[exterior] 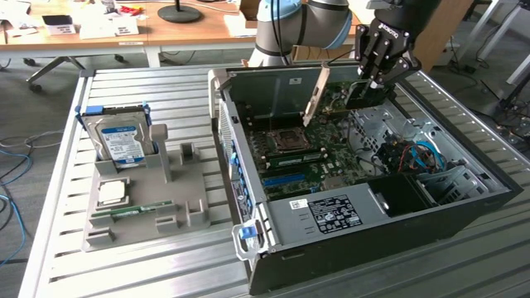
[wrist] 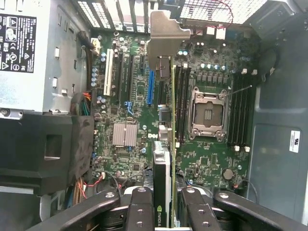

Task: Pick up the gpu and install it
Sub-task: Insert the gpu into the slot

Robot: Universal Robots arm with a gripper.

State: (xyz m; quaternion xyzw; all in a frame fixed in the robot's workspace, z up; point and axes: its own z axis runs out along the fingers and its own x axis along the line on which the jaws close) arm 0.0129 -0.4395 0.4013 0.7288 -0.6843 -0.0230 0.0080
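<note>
My gripper (exterior: pixel 374 82) is shut on the gpu (exterior: pixel 348 99), a green card held on edge above the open computer case (exterior: pixel 248 186). Its silver end bracket (exterior: pixel 314 93) points toward the case's rear wall. In the wrist view the gpu (wrist: pixel 167 144) appears edge-on between my black fingers (wrist: pixel 139 211), and its bracket (wrist: pixel 166 33) reaches toward the rear slot openings. The card hangs over the motherboard (wrist: pixel 130 96), beside a blue slot (wrist: pixel 150 89) and close to the RAM slots. Its lower edge touches no slot.
The CPU socket (wrist: pixel 208 113) lies beside the card, and a small heatsink (wrist: pixel 125 134) lies on its other side. The power supply (exterior: pixel 331 211) fills the case's near corner. On the exterior view's left, a grey tray (exterior: pixel 190 186) holds a hard drive (exterior: pixel 123 139) and a RAM stick (exterior: pixel 133 211).
</note>
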